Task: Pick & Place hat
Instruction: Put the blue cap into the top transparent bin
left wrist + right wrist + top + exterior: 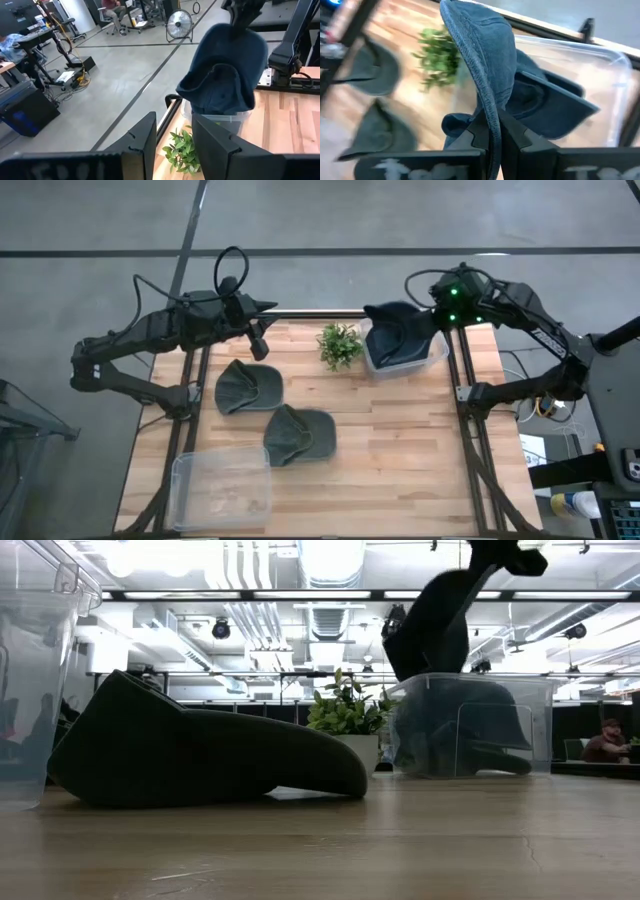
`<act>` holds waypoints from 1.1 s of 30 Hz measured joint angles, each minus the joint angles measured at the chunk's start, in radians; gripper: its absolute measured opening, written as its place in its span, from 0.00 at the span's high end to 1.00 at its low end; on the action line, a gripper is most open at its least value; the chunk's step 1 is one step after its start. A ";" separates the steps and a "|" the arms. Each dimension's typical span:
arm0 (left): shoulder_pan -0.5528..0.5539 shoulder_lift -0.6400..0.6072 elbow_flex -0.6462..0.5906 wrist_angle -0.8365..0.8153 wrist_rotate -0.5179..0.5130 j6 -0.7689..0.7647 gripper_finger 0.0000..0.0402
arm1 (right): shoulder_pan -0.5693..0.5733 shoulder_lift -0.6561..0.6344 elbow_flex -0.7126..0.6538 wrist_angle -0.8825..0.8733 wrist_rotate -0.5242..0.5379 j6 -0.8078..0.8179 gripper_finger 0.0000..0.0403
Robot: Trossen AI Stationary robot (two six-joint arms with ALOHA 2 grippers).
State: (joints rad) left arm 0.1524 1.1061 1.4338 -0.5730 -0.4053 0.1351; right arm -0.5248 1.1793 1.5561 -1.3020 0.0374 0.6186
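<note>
Near the table's [400,440] back edge, a clear bin [432,356] sits right of centre, with a potted plant [339,344] just beside it on the left. The right gripper [437,318] holds a blue cap [395,320] over that bin; another cap [555,107] lies inside. Two green caps [247,387] [297,434] lie mid-table toward the left. An empty clear bin [222,492] sits at the front left corner. The left gripper [260,345] hangs over the back left.

Open lab hall, ceiling ducts [330,615], workstations [30,40]
</note>
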 joint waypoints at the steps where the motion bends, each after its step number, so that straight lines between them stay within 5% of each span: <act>1: 0.000 0.002 0.000 0.001 0.000 -0.001 0.70 | 0.000 0.003 -0.013 0.000 0.022 -0.009 0.97; 9: 0.000 0.003 -0.023 -0.004 0.000 -0.009 0.70 | -0.008 0.014 -0.157 0.063 0.055 -0.046 0.97; 20: 0.000 0.003 -0.032 -0.004 0.000 -0.021 0.70 | -0.008 0.009 -0.248 0.070 0.242 -0.086 0.97; 29: 0.000 0.003 -0.032 -0.004 -0.004 -0.041 0.70 | 0.015 -0.032 -0.130 0.149 0.214 -0.141 0.97; 33: 0.001 0.003 -0.032 -0.004 -0.004 -0.040 0.70 | 0.023 -0.062 -0.070 0.225 0.118 -0.169 0.97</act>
State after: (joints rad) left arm 0.1532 1.1091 1.4021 -0.5766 -0.4095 0.0952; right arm -0.5014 1.1173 1.4863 -1.0773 0.1552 0.4496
